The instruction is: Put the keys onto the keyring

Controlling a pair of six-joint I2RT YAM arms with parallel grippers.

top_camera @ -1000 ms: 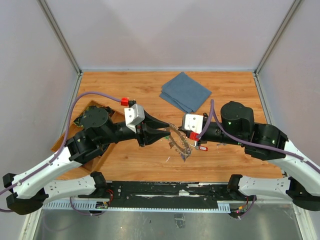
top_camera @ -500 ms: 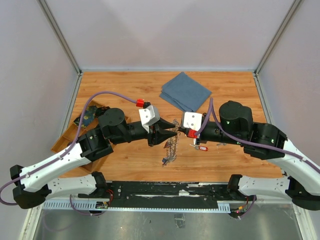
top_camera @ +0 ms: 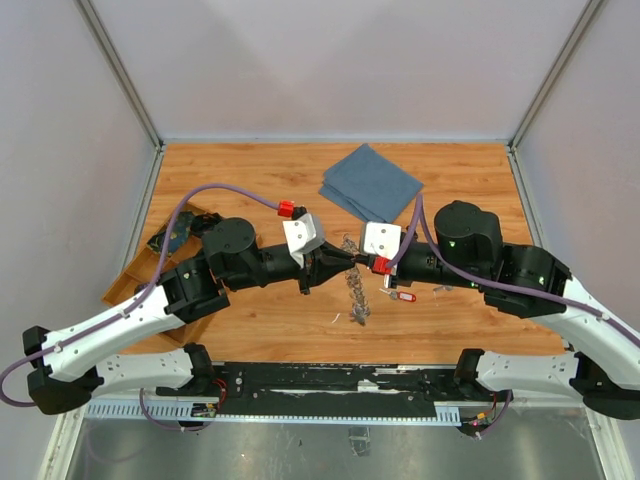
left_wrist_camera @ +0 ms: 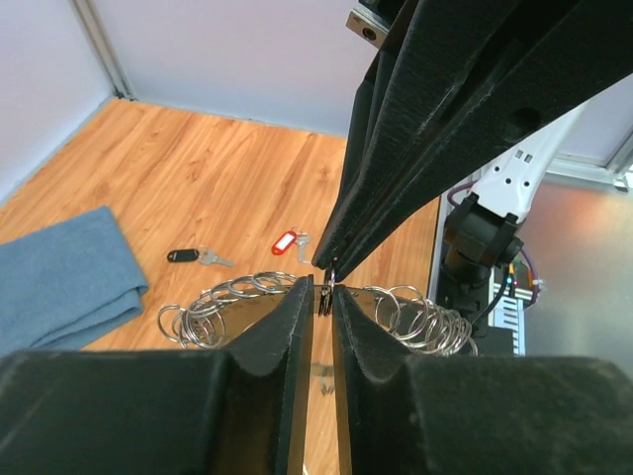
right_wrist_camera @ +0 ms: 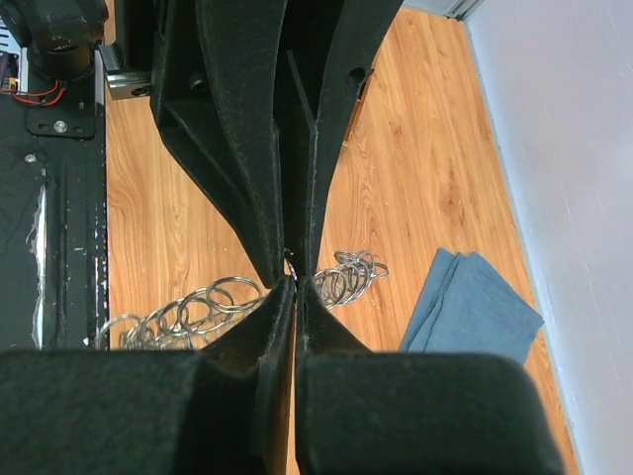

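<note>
Centrally, the keyring (top_camera: 356, 296) is seen in the top view as a dangling strand of linked silvery rings, hung above the worktop (top_camera: 250, 180) from the spot where the two claws meet tip to tip. In the left wrist view the same keyring (left_wrist_camera: 233, 297) is spread out into many overlapping loops on both sides of the tips, a detail that is lost from above.

The right claw (right_wrist_camera: 295, 285) is shown in its own camera with fingers pressed together and no gap, a thin bit of ring wire caught at the very tip. The left claw (left_wrist_camera: 322, 299) is held narrow, a slim slit of worktop being visible between its fingers; a small piece of wire sits at the tips, but whether it is pinched cannot be told.

Two loose keys are shown by the left wrist camera: a red-tagged key (left_wrist_camera: 285, 241) and a black-tagged key (left_wrist_camera: 188, 255), lying near each other on the wood beyond the rings. From above only the red tag (top_camera: 403, 296) is made out, just beside the right wrist; the black one is hidden there. Any lettering on the tags is too small to be read.

A folded blue cloth (top_camera: 371, 183) is laid farther back on the worktop. At the left edge a wooden tray (top_camera: 128, 280) is largely covered by the left arm, and its contents cannot be identified.
</note>
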